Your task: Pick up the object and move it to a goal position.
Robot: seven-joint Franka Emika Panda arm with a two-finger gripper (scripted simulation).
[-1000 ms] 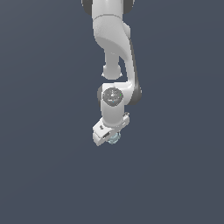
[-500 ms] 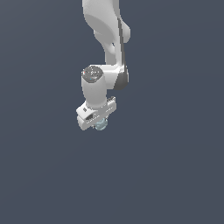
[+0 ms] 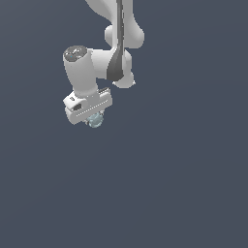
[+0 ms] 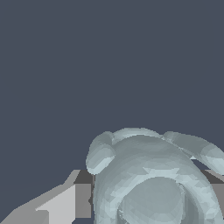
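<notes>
We see the gripper point(image 3: 95, 117) clamped on the object point(image 3: 96, 119), which sits between its fingers. It looks small, light and glassy (likely slippery), so a hold across its round middle seems safest.

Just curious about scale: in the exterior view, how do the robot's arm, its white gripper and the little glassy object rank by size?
1. The arm, largest.
2. The gripper, clearly smaller.
3. The object, tiny, peeking out beneath it.
</notes>
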